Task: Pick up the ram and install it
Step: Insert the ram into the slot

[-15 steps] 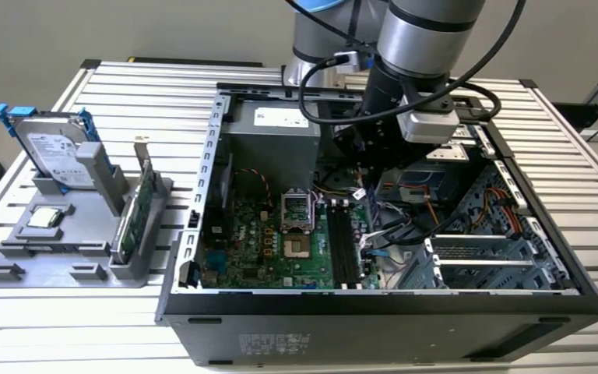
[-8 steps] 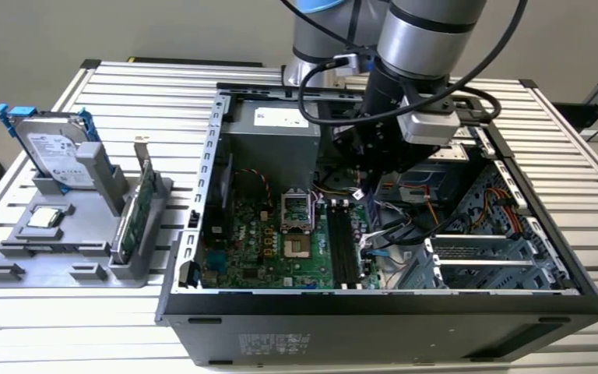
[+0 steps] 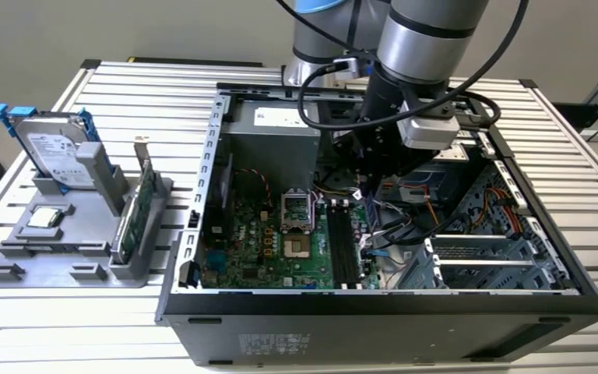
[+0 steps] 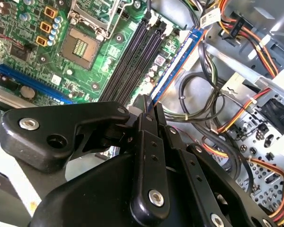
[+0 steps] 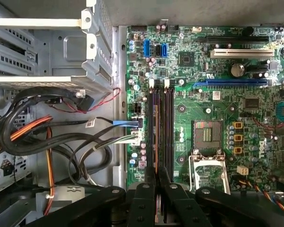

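The arm reached down into the open computer case [image 3: 382,296], and its gripper [image 4: 150,106] was clenched on the ram [image 4: 175,61], a thin blue-edged stick pinched edge-on between the two black fingers [image 4: 146,142]. In the second wrist view the ram stretched away from the fingertips beside the black memory slots [image 4: 132,61], just off the green motherboard [image 4: 85,71], with bundled cables [image 4: 199,101] on its far side from the slots. In the first wrist view the ram [image 5: 155,137] showed as a narrow strip standing above one of the memory slots [image 5: 166,132], running from the fingertips toward the slot latches; whether it was seated in the slot I could not tell. The empty processor socket [image 5: 207,137] lay close beside those slots, on the side away from the cables [image 5: 47,137] and the drive bays. In the exterior view, the gripper [image 3: 367,191] hung near the memory slots [image 3: 342,249]. Well outside the case, on the slatted table [image 3: 29,312], a grey holder [image 3: 65,249] carried a hard drive [image 3: 55,152] with blue rails and an upright green expansion card [image 3: 138,206].
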Robot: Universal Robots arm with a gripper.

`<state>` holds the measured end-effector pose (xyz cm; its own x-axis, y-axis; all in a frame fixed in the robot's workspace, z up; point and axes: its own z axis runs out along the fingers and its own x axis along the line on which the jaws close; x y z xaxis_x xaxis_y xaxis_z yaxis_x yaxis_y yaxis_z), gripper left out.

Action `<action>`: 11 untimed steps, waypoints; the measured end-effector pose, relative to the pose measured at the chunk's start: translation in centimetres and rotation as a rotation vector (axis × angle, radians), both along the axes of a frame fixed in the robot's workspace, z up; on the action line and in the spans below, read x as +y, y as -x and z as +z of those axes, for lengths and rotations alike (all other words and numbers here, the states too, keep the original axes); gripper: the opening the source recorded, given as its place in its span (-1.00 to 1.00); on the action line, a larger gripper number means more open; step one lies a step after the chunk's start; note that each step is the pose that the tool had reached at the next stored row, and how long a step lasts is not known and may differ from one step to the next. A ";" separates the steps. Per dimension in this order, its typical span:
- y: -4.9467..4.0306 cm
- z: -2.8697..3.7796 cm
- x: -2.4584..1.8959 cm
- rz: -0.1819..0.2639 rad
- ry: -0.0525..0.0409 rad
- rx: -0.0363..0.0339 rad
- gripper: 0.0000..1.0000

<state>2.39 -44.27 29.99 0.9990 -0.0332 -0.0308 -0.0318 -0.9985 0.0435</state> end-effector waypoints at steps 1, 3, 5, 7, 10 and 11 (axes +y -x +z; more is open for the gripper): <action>0.00 0.01 0.00 0.000 0.0006 0.0004 -1.00; 0.00 0.01 0.00 0.000 0.0011 0.0015 -1.00; 0.00 0.01 0.00 0.000 0.0014 0.0024 -1.00; 0.00 0.00 0.00 0.000 0.0019 0.0033 -1.00; 0.00 0.00 0.00 0.000 0.0026 0.0047 -1.00; 0.00 0.00 0.00 0.000 0.0028 0.0052 -1.00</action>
